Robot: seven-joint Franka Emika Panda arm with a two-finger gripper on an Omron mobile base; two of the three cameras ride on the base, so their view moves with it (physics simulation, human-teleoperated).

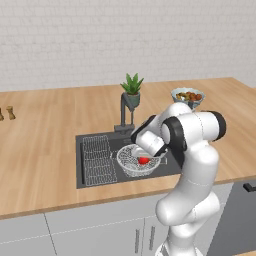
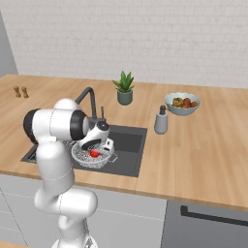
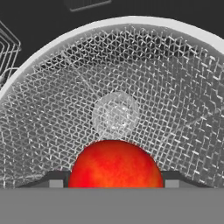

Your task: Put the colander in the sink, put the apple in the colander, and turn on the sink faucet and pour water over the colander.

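The silvery mesh colander point(image 1: 129, 164) point(image 2: 85, 158) point(image 3: 131, 65) sits in the dark sink point(image 1: 118, 143) point(image 2: 128, 145), right of the wire rack point(image 1: 97, 160). My gripper point(image 1: 145, 155) point(image 2: 97, 148) point(image 3: 113, 181) reaches down into the colander, shut on the red apple point(image 1: 143, 160) point(image 2: 94, 153) point(image 3: 115, 166). In the hand view a finger tip presses each side of the apple, just above the mesh floor. The sink faucet point(image 1: 123, 107) point(image 2: 87, 94) stands at the sink's back edge, with no water showing.
A potted plant point(image 1: 132, 89) point(image 2: 124, 87) stands behind the faucet. A white bowl of fruit point(image 1: 187, 96) point(image 2: 182, 103) is on the counter to the right, with a soap dispenser point(image 2: 161, 121) beside the sink. Two small shakers point(image 1: 6, 113) point(image 2: 20, 91) stand far left.
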